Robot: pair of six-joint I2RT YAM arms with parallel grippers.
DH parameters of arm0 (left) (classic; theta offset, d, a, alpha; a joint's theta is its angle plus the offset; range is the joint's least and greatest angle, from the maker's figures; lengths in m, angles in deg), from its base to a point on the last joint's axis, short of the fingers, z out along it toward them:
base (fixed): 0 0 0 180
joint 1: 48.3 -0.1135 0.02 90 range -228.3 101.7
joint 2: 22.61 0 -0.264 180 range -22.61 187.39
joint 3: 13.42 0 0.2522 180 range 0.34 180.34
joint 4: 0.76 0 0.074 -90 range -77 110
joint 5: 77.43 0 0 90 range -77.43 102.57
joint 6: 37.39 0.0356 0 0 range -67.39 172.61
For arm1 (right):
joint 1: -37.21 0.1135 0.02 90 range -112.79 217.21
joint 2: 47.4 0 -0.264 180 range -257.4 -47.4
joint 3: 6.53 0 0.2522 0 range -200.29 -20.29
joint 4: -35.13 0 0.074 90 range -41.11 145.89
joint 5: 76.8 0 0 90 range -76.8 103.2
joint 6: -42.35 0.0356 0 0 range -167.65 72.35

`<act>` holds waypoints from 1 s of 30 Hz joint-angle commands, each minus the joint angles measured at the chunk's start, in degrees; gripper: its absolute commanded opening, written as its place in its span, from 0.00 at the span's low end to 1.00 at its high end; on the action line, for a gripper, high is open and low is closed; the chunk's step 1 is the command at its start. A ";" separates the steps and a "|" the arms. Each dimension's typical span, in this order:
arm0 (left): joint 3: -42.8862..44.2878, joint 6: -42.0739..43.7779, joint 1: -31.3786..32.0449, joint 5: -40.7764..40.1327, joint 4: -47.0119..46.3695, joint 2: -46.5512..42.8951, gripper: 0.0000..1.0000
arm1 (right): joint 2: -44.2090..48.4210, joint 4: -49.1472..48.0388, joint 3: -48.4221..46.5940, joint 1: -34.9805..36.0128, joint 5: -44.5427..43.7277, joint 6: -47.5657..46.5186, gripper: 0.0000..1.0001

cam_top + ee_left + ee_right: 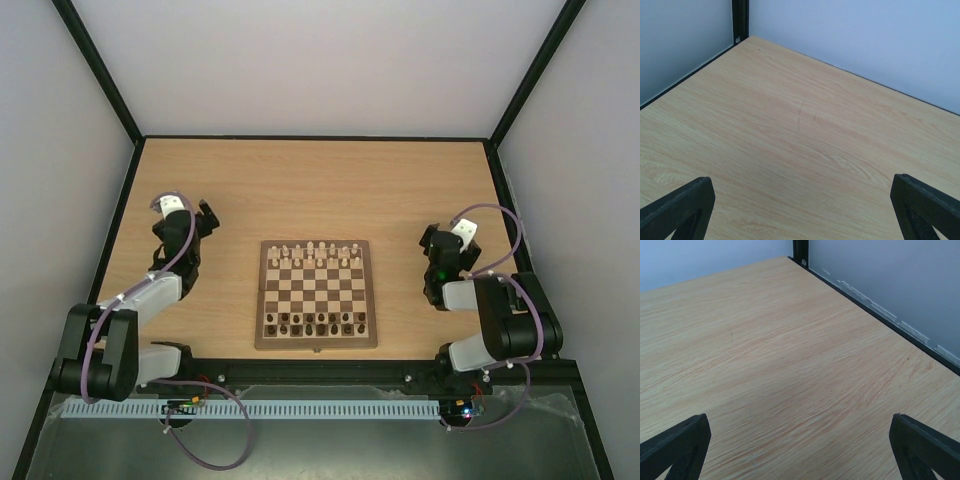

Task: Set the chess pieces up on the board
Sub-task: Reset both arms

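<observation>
The board point(316, 342) lies in the middle of the table in the top view. Pale chess pieces point(316, 255) stand in rows along its far side. Dark chess pieces point(316, 323) stand in rows along its near side. My left gripper point(203, 218) hangs well left of the board, and its wrist view shows its fingers point(677, 207) spread wide over bare wood. My right gripper point(432, 240) sits well right of the board, fingers point(922, 445) wide apart over bare tabletop. Neither gripper holds anything.
The light wood tabletop point(300, 190) is bounded by pale walls with black frame posts at the far corners point(740, 20) point(800, 250). The arm bases and a white cable rail point(250, 408) run along the near edge.
</observation>
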 commanded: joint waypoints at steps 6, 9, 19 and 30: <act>-1.03 2.29 -1.64 1.01 -6.22 0.10 0.99 | -0.34 -10.61 1.80 -0.40 5.01 -3.70 0.99; -2.18 4.45 -1.77 0.70 -7.70 -0.93 0.99 | -0.66 -10.13 1.28 -0.41 4.99 -3.84 0.99; -12.91 13.03 -3.78 8.32 -25.16 -3.77 1.00 | 1.41 -18.59 7.08 -0.36 6.23 -4.48 0.99; -10.39 15.54 -3.97 4.87 -29.29 6.18 0.99 | 2.67 -24.94 11.30 -0.31 7.05 -4.81 0.99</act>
